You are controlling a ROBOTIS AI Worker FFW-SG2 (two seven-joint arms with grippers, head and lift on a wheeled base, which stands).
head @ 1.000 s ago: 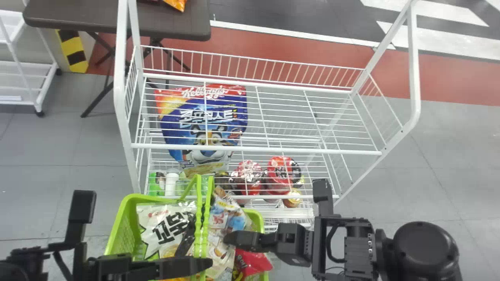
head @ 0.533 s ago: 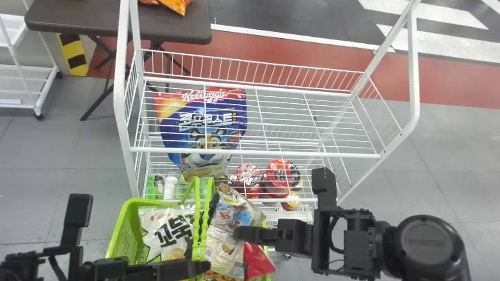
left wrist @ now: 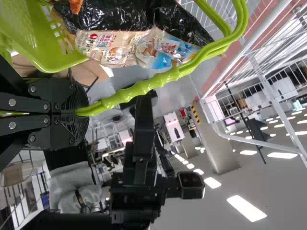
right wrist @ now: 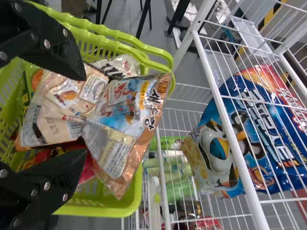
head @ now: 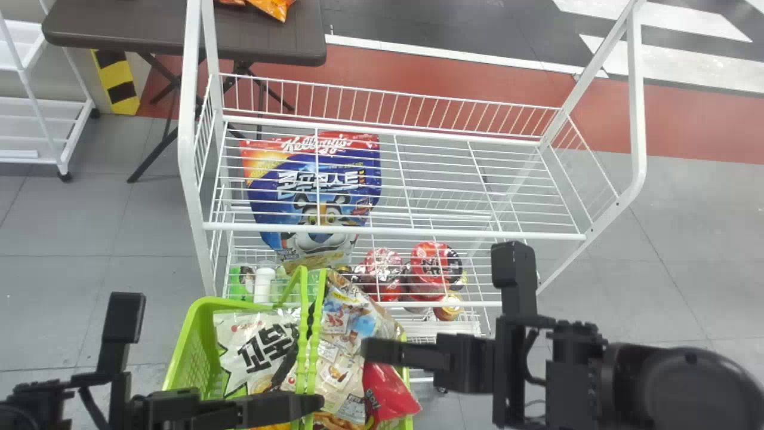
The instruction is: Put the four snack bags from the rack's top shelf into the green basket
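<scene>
Well, the black left gripper (head: pixel 309 405) is pinched tight on the bumpy green handle (left wrist: pixel 139 92) of the green plastic basket (head: pixel 190 352). The black right gripper (head: pixel 371 351) has its two flat fingers apart, above shiny, colourful snack bags (head: pixel 349 316) piled up in the basket.

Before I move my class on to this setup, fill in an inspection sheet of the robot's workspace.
Surface: the rack's top shelf is white wire.
Job's things: white packet, beige packet, blue-and-brown packet and red packet, all in the green basket.
Clutter: cereal bag beneath the top shelf, with red-topped tubs nearby.
Left claw: closed on the basket's handle.
Right claw: open over the packets.
Cables: dark strand at the left wrist; cannot tell whether it is one.
Surroundings: dark table beyond the rack, holding orange packets.
</scene>
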